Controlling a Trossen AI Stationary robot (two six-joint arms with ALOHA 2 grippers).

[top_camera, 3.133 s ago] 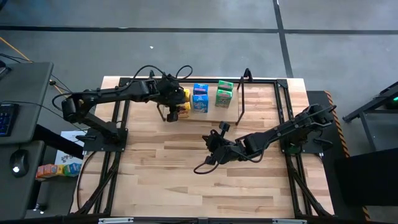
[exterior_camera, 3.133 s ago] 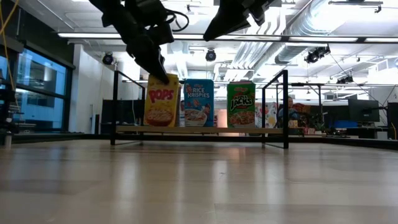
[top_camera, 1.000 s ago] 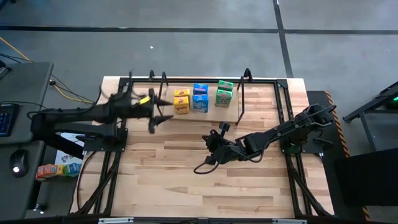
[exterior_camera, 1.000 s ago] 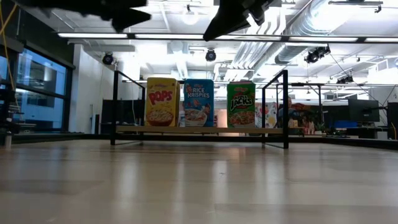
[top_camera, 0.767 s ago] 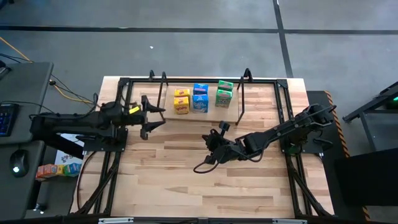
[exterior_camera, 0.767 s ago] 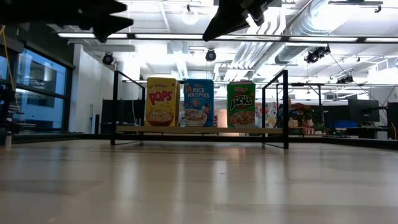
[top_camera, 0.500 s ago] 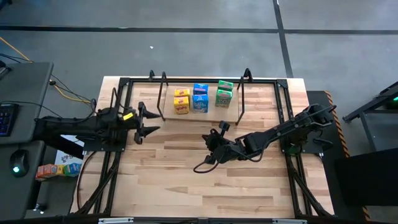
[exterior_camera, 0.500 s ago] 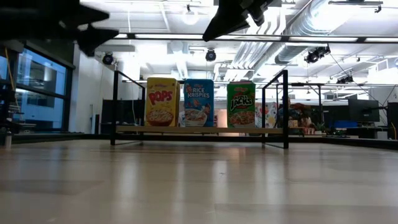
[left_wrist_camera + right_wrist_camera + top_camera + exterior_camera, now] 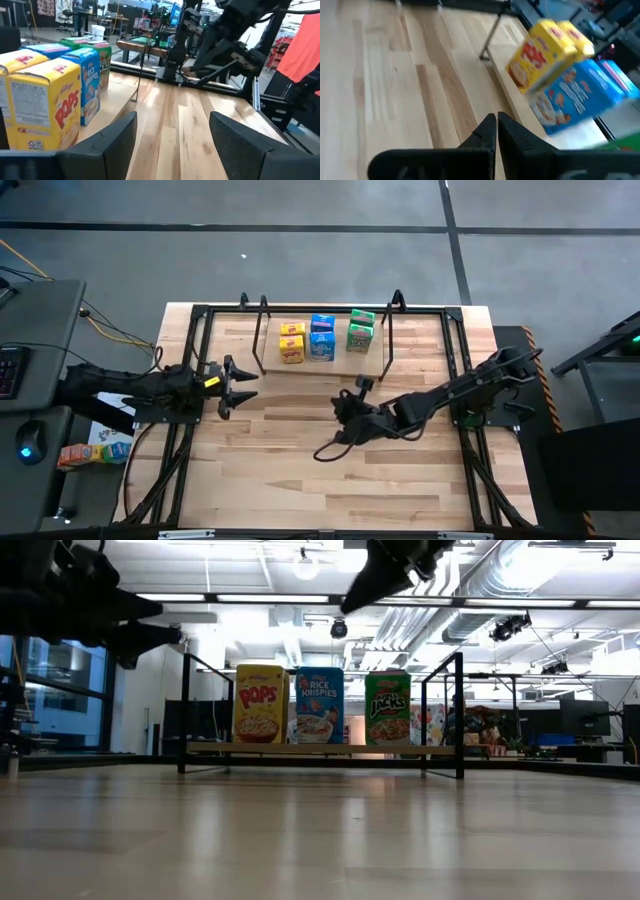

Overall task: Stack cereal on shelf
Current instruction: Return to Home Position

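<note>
Several cereal boxes stand upright in two rows on the shelf's wooden board [image 9: 320, 749]: yellow [image 9: 292, 343], blue [image 9: 322, 338] and green [image 9: 360, 331], also seen as yellow [image 9: 260, 704], blue [image 9: 319, 706] and green [image 9: 387, 708]. The shelf's black rod uprights [image 9: 388, 340] stand around them. My left gripper [image 9: 236, 385] is open near the table's left edge, left of and nearer than the shelf, pointing level toward the right; it holds nothing [image 9: 175, 145]. My right gripper [image 9: 341, 408] hangs shut and empty above mid-table, nearer than the shelf [image 9: 496, 131].
A black frame [image 9: 455, 350] edges the table. A loose cable [image 9: 330, 446] trails under my right arm. Bare wooden tabletop [image 9: 320, 480] fills the near half. A side desk at the left holds a mouse [image 9: 27, 450] and small colourful things [image 9: 82, 452].
My left gripper has drawn back from the shelf toward the table's left and near edges and turned a good way, still open and empty. The cereal boxes have stayed in place on the shelf.
</note>
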